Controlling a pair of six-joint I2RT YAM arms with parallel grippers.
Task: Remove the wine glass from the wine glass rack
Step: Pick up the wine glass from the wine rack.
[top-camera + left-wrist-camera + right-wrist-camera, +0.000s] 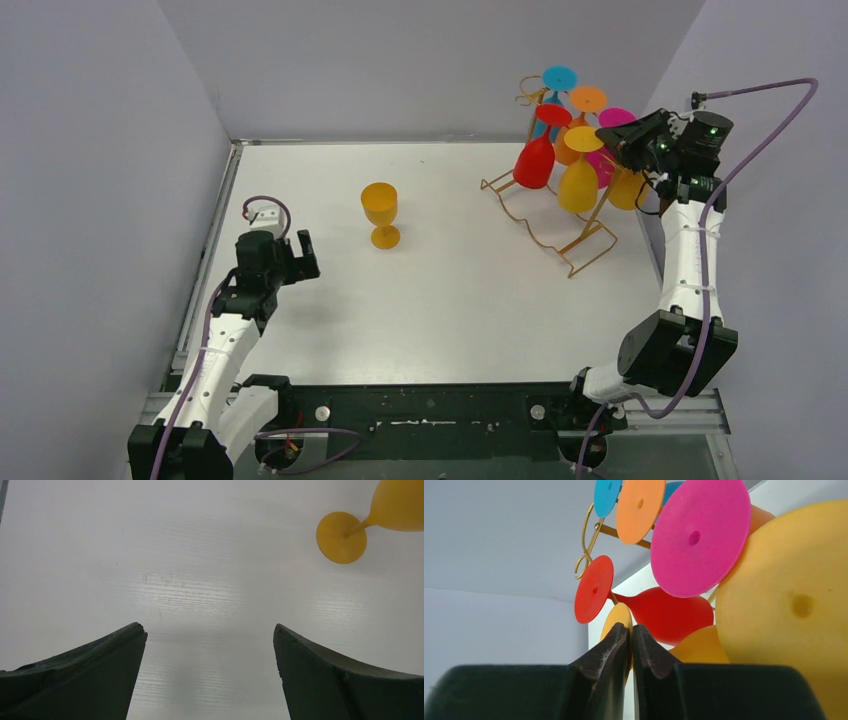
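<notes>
Right fingers (621,639), clenched on the yellow plastic wine glass (578,188) by its foot, should be drawn gently off the gold wire rack (583,535); left fingers (100,670) are released.

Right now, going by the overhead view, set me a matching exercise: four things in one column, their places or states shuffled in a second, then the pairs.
Things:
1. lone yellow glass
2. red glass
3. wine glass rack
4. left arm's jaws

Places or states:
A. wide open over the table
B. upright on the table, apart from the rack
C. hanging bowl-down on the rack
D. standing at the table's far right

Pairs: 1-B, 2-C, 3-D, 4-A
</notes>
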